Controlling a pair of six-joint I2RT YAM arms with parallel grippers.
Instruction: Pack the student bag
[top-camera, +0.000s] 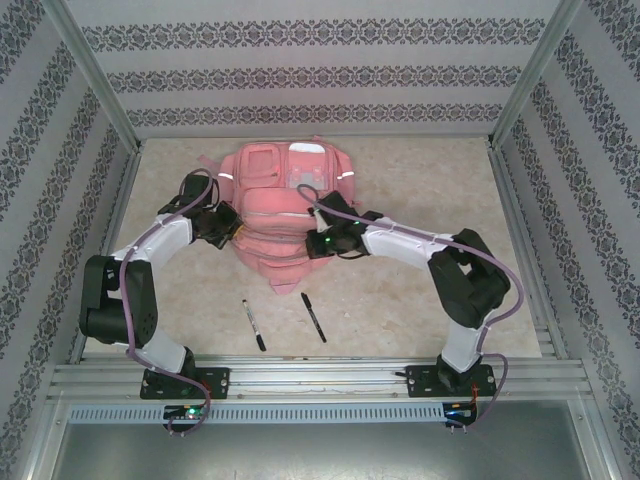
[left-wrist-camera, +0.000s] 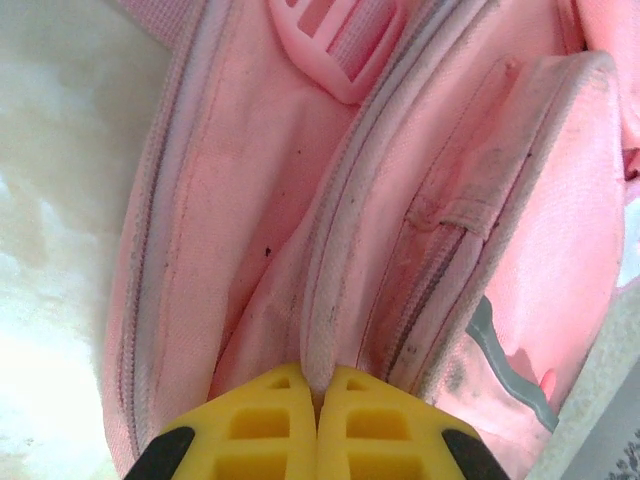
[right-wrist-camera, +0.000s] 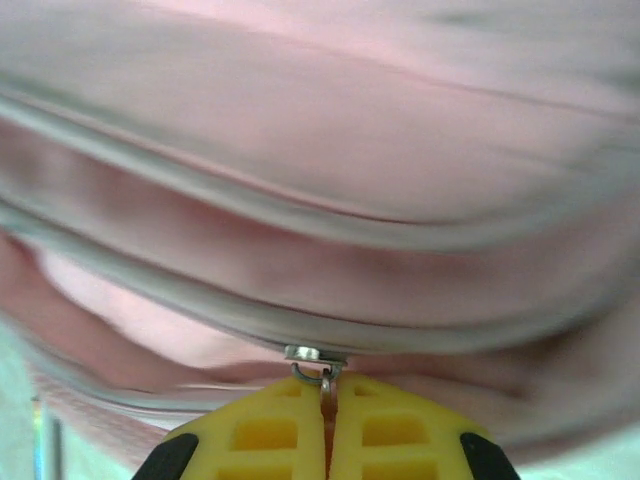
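The left end effector (left-wrist-camera: 318, 398) pinches a seam (left-wrist-camera: 322, 320) of the bag (top-camera: 275, 180), the right end effector (right-wrist-camera: 328, 412) clamps its zip pull (right-wrist-camera: 324, 380).

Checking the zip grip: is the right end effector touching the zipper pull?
Touching. Right wrist view: the zipper pull is pinched in the shut right end effector.

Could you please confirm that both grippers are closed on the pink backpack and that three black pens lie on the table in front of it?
Not quite: two black pens, not three, lie on the table in front of the backpack, as the top external view shows. The left gripper and right gripper are indeed closed on it.
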